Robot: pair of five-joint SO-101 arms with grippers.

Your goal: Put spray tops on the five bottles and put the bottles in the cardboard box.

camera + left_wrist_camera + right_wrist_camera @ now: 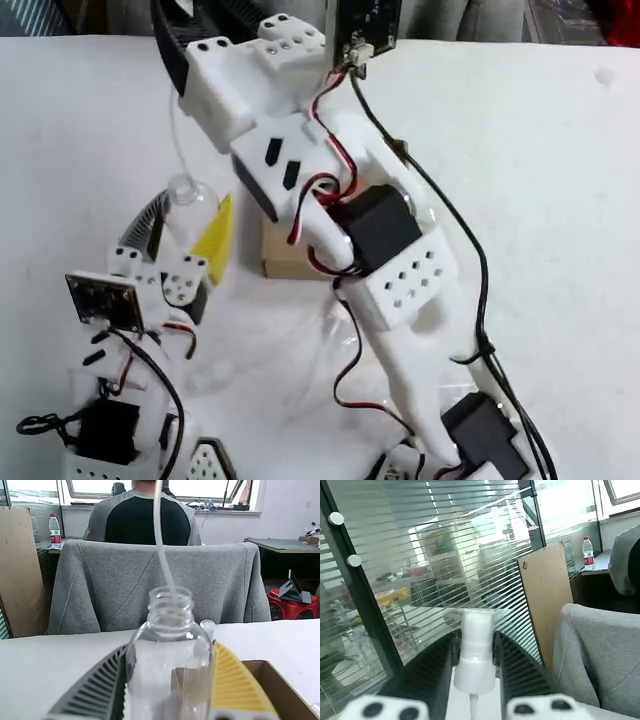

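- Seating a spray top on a bottle is the step I judge to be in hand. The thin dip tube (161, 540) already runs down into the open neck of the clear bottle (169, 650), while the cap itself sits well above that neck.
- My left gripper (170, 685) holds the bottle upright, with its grey and yellow fingers (235, 690) pinching the body from either side. I cannot tell whether the base rests on the table (560, 150).
- In the high view the bottle is on the left side of the scene, just left of the cardboard box (282, 258).
- My right gripper (475, 640) has its black fingers (432, 667) pressed onto the white spray top (475, 652), and the tube hangs from its underside.
- The right arm stretches over the box and hides most of it, so I cannot tell whether any bottles are inside.
- The next move, as I judge it, is to lower the right gripper straight along the tube until the collar meets the neck. After that it needs to press or twist the cap home.
- That calls for the left grip to stay firm and the cap to stay centred over the neck. The tube is slender and could bow or snag on the rim if I come down off-axis.
- Only after that does this bottle go right, into the box.
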